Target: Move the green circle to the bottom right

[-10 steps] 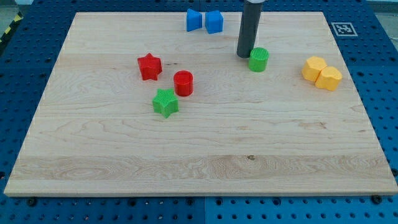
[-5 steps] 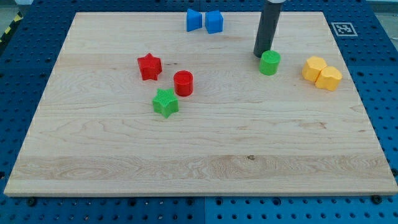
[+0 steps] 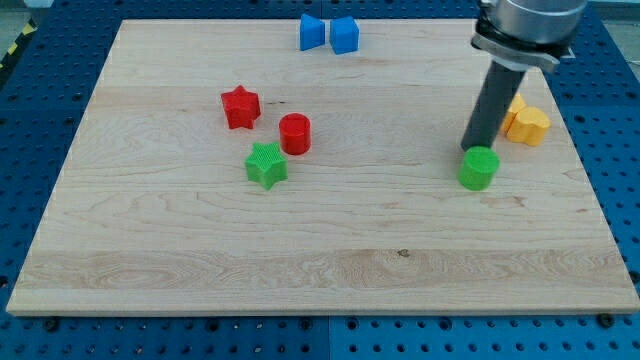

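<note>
The green circle sits on the wooden board, right of centre. My tip touches the circle's upper left edge, just above it in the view. The dark rod rises from there toward the view's top right and hides part of the yellow blocks.
A green star, a red circle and a red star cluster left of centre. Two blue blocks lie at the top edge. The yellow blocks lie near the right edge, just above right of the green circle.
My tip has moved down and to the right, pushing the green circle from the upper middle toward the right side, below the yellow blocks.
</note>
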### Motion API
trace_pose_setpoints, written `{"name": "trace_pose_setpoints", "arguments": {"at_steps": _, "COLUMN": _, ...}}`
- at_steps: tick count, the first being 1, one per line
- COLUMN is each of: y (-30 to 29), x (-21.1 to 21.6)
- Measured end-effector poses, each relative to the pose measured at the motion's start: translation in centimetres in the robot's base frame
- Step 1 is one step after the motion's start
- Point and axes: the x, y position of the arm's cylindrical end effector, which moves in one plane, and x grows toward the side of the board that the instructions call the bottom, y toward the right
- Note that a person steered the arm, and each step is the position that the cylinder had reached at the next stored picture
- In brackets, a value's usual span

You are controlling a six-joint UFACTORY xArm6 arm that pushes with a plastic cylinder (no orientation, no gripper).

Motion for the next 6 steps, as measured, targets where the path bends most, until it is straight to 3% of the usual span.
{"name": "trace_pose_setpoints", "arguments": {"at_steps": 2, "y": 1.0, "x": 5.8}}
{"name": "trace_pose_setpoints", "arguments": {"at_steps": 4, "y": -5.7, "x": 5.9}}
{"name": "trace_pose_setpoints", "arguments": {"at_steps": 6, "y": -6.9, "x": 9.4}}
